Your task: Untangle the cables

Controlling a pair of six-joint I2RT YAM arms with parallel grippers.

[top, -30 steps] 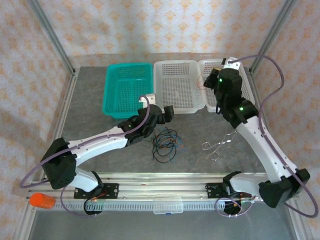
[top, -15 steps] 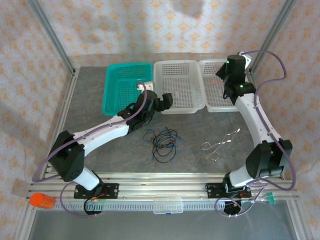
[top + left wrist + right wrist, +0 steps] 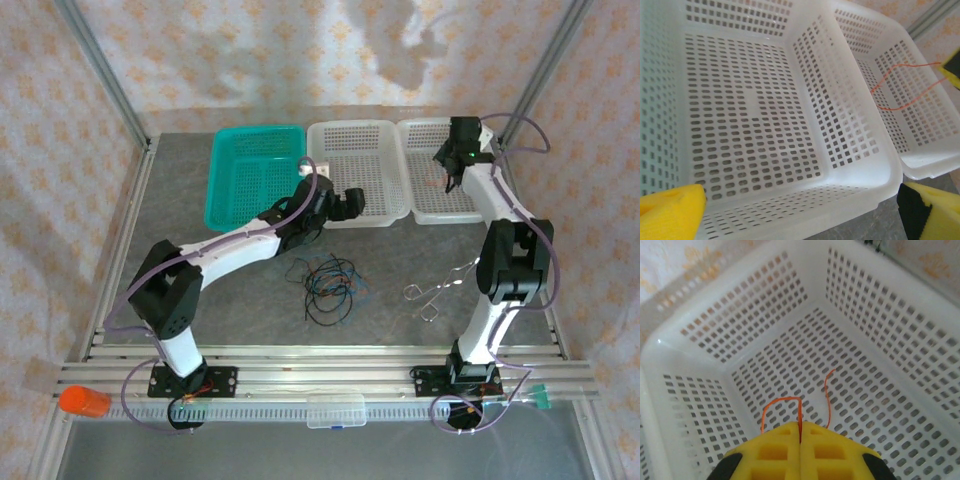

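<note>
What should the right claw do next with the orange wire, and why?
Probably open the right claw and drop the orange wire: the claw is shut on it, and it hangs inside the right white basket, apart from the tangled cables on the table.

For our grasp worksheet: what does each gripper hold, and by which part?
The right gripper pinches the orange wire partway along its length. The left gripper is open, holding nothing.

Yellow jaws pressed together on thin orange cable (image 3: 782,400), its loose curls over white perforated basket (image 3: 740,305) floor
</note>
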